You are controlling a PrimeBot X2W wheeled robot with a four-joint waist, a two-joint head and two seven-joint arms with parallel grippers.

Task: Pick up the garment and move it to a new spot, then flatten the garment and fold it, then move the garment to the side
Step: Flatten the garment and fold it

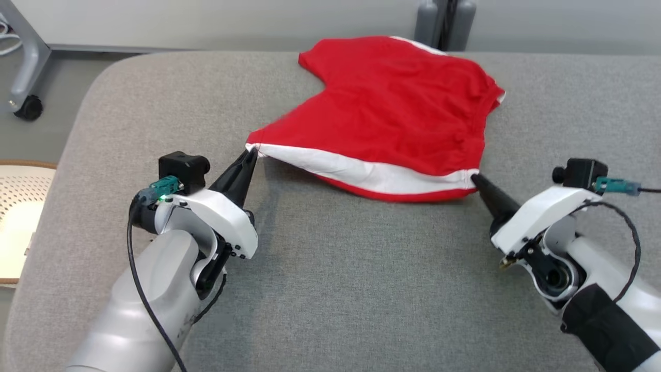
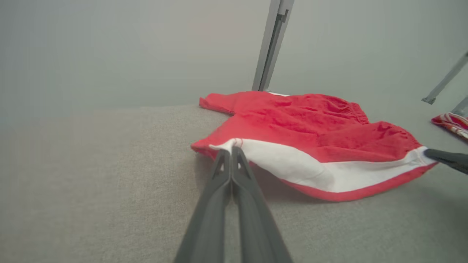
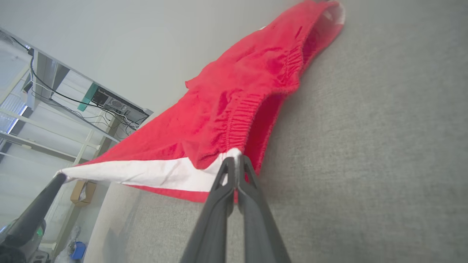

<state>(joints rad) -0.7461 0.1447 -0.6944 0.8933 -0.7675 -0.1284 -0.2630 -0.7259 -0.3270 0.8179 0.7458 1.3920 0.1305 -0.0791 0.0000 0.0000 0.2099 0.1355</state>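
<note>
Red garment (image 1: 392, 103) pinched at both near corners
Left gripper (image 1: 251, 153) and right gripper (image 1: 474, 178) each clamp the white-striped edge, sagging between them; garment sits by the counter's (image 1: 335, 284) far edge.

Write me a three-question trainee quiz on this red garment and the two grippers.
1. True or false: the left gripper is shut on a corner of the red garment.
2. The right gripper grips: A) the garment's far edge, B) the other end of the near white-striped edge, C) nothing.
3. Fill in: the garment's far part rests on the ___ padded surface.

Key: 1 true; 2 B; 3 grey.
</note>
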